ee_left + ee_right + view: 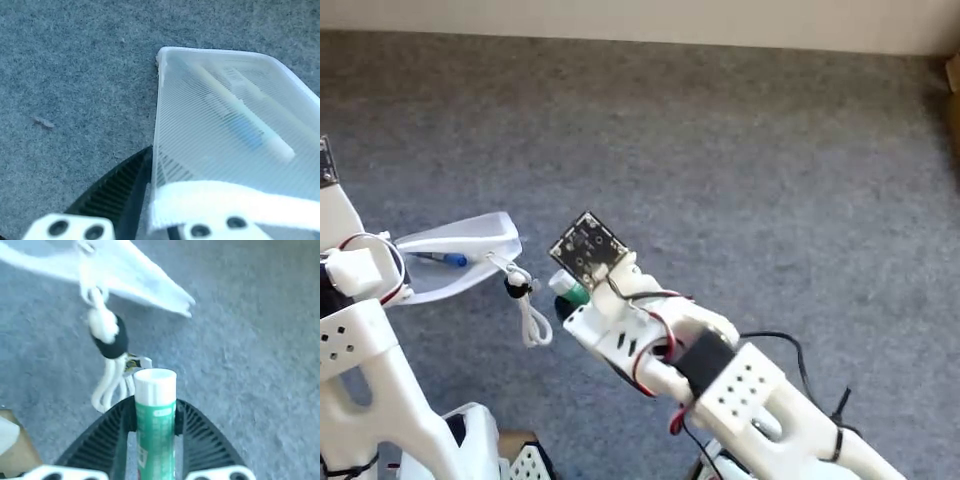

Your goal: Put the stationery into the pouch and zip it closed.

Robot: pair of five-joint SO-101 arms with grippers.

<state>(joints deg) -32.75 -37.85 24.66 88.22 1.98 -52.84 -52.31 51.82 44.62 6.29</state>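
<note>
While R hand (156,410) pinches green glue stick (155,385), L hand (147,175) clamped on clear pouch (215,100) edge, pen (245,132) inside.

The pouch (225,125) is translucent ribbed plastic, edged with white woven tape. The glue stick (155,430) looks smooth, slightly glossy green, with a white plastic cap. The right gripper (155,407) is matt black ribbed plastic. The grey carpet (770,130) looks rough and felt-like.
</note>
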